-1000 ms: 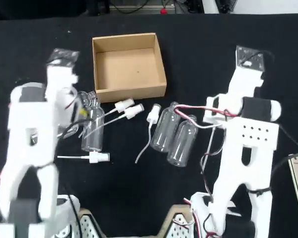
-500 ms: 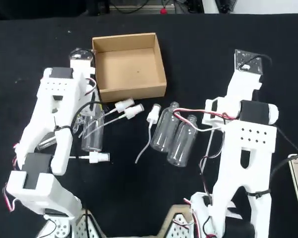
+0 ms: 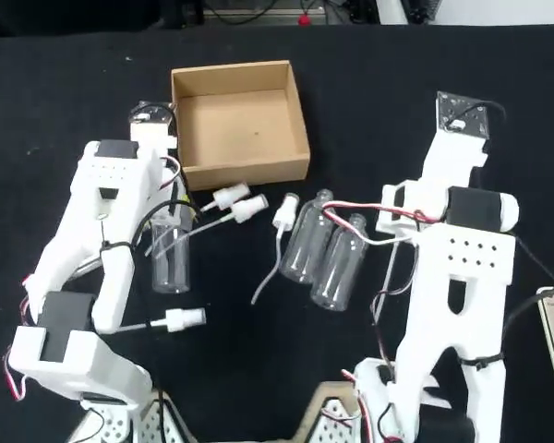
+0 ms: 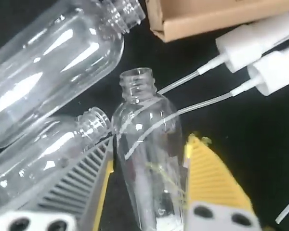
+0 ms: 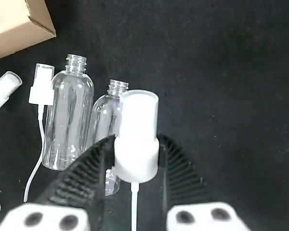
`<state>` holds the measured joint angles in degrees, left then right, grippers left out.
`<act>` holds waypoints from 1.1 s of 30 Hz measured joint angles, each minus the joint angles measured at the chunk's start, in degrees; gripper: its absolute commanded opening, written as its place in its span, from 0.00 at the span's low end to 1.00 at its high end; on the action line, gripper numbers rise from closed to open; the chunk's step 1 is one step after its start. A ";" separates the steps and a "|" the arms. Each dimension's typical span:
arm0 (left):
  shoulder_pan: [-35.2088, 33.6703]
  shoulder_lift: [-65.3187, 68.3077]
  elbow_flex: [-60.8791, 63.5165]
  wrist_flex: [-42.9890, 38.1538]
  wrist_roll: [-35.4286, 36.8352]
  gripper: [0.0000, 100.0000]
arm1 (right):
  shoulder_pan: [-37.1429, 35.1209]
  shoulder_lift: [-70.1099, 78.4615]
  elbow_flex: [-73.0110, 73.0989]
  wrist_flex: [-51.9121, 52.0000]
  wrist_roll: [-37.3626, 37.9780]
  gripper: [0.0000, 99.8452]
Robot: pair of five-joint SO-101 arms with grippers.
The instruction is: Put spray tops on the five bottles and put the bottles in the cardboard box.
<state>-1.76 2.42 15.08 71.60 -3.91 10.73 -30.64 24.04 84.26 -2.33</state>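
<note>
Now I log one clear bottle (image 4: pixel 145 125) just in front of the cardboard box (image 3: pixel 249 172), lying between the open fingers of the left gripper (image 4: pixel 149 144). That arm stretches forward, wrist at the box's near left corner. My right gripper (image 5: pixel 136 144) clamps a white spray top (image 5: pixel 137 115), its arm folded high beside two capless bottles (image 3: pixel 305 245) lying side by side.

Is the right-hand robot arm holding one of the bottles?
No, the right gripper is clamped on a white spray top, not a bottle.
</note>
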 measured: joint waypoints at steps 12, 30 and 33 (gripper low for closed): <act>0.00 -5.80 1.85 3.87 3.96 0.35 | 0.00 0.00 0.18 0.00 1.85 0.05; 0.00 -6.33 17.67 -10.11 5.63 0.35 | 0.00 0.00 0.18 0.00 1.85 0.05; 0.00 -6.42 19.25 -12.57 4.92 0.33 | 0.00 0.00 0.18 0.00 1.85 0.05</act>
<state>-1.76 -4.00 34.33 59.03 1.01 10.73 -30.64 24.22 84.26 -0.48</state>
